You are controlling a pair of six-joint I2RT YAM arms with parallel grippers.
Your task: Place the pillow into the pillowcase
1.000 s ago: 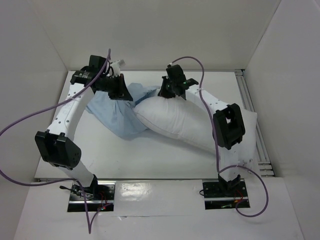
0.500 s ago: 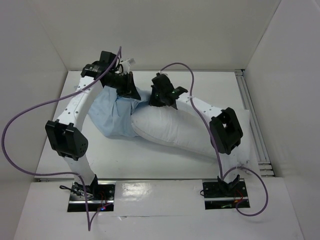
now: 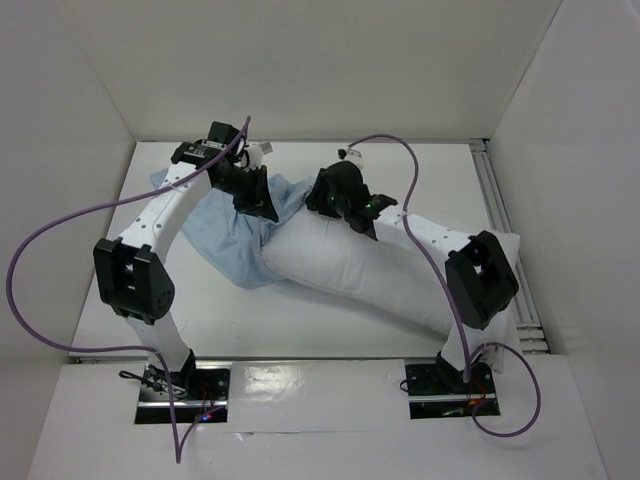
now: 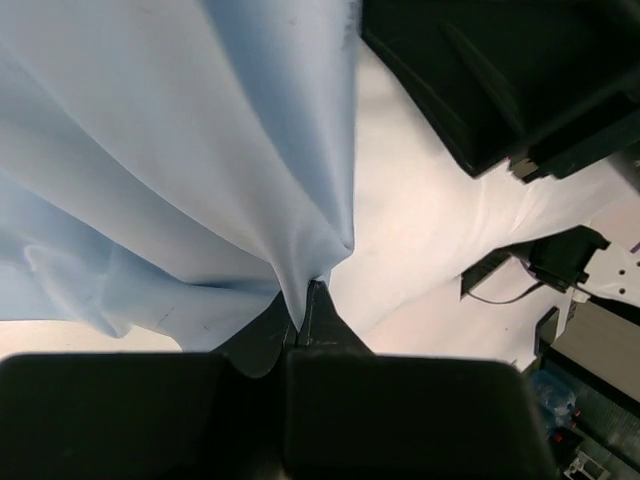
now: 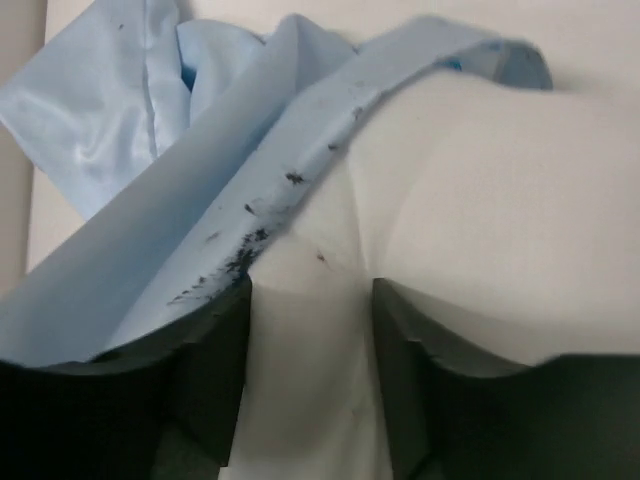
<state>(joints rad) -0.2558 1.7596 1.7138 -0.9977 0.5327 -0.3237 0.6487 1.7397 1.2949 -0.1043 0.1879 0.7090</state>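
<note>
Since a second ago our right gripper (image 5: 312,300) has loosened, jaws now partly apart astride a fold of the pillow (image 3: 370,275). Our left gripper (image 4: 303,300) pinches the pillowcase (image 3: 225,235), whose edge laps the pillow's left end.

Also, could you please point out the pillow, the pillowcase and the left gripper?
pillow (image 3: 340,268), top external view, middle of its white bulk.
pillowcase (image 3: 222,240), top external view, wrinkled blue cloth left of the pillow.
left gripper (image 4: 303,298), left wrist view, fingertips shut on a pillowcase fold.
</note>
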